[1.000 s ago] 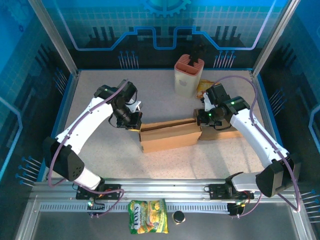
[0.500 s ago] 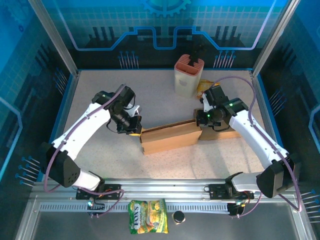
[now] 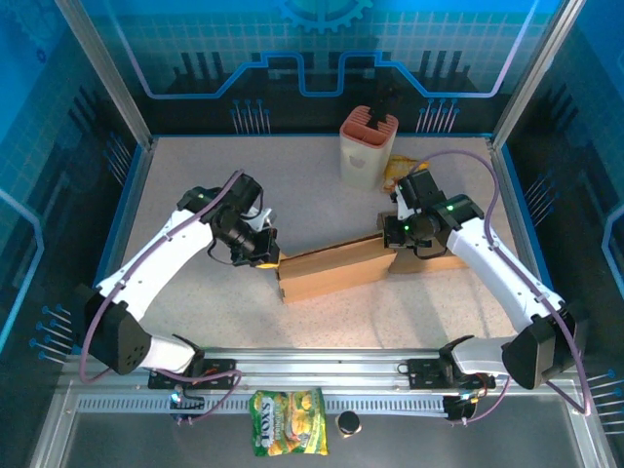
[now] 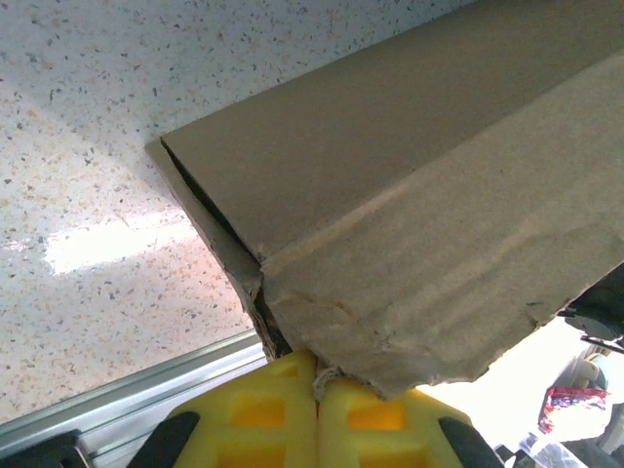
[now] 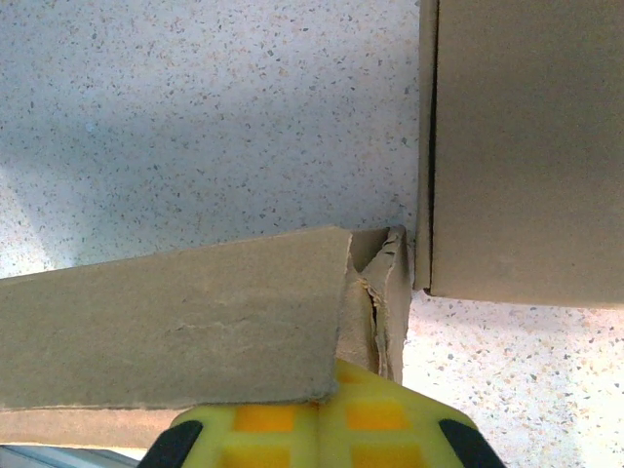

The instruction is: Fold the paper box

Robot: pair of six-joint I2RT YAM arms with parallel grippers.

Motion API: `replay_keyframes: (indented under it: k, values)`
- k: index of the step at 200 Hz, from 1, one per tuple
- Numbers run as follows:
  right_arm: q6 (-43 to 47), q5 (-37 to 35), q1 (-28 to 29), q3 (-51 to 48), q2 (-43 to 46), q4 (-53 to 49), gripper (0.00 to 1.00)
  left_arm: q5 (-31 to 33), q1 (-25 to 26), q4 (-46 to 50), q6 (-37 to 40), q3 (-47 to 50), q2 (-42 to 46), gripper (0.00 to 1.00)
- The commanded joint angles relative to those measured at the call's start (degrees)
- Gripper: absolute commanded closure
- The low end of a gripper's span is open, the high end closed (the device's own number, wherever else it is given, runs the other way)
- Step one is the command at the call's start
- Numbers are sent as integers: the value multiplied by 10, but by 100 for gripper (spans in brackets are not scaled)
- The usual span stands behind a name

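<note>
Left pincer (image 3: pixel 265 257) pinches shut on the crumpled left corner of the long, creased brown cardboard box (image 3: pixel 331 271); right pincer (image 3: pixel 391 234) clamps its frayed right end, mid-way across the speckled bench (image 3: pixel 195 175).

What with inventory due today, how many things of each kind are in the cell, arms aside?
Cardboard boxes: 2
Beige bin: 1
Yellow packets: 2
Small black object: 1
Total: 6

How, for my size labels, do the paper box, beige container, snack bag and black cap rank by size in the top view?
1. paper box
2. beige container and snack bag: about alike, not ranked
3. black cap
</note>
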State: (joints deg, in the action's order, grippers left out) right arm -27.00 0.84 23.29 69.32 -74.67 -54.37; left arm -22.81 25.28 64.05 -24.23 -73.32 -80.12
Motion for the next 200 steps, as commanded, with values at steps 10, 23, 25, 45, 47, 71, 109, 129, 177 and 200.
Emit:
replay_keyframes:
  k: [10,23,25,45,47,71,109,129,177,200]
  values:
    - [-1,27,18,-17,3,-14,100,-8,23,-48,-32,52,7,100]
    - [0,28,18,-18,3,-13,100,-4,23,-60,-40,64,16,100]
    - [0,28,18,-18,3,-13,100,-4,23,-61,-41,64,17,100]
    - [0,26,18,-18,5,-13,100,-2,23,-59,-41,65,19,100]
    - [1,26,18,-19,6,-13,100,-2,23,-59,-40,66,19,100]
    - [2,21,18,-24,7,-12,100,5,25,-64,-32,83,25,100]
    - [1,15,18,-32,11,-14,100,53,51,-102,-17,129,48,100]
    - [-2,14,18,-37,15,-14,100,84,62,-134,-16,166,78,100]
    - [-16,9,17,-34,22,-27,95,134,83,-209,-19,240,128,100]
    - [-49,4,17,-16,45,-56,69,160,92,-210,-21,245,135,100]
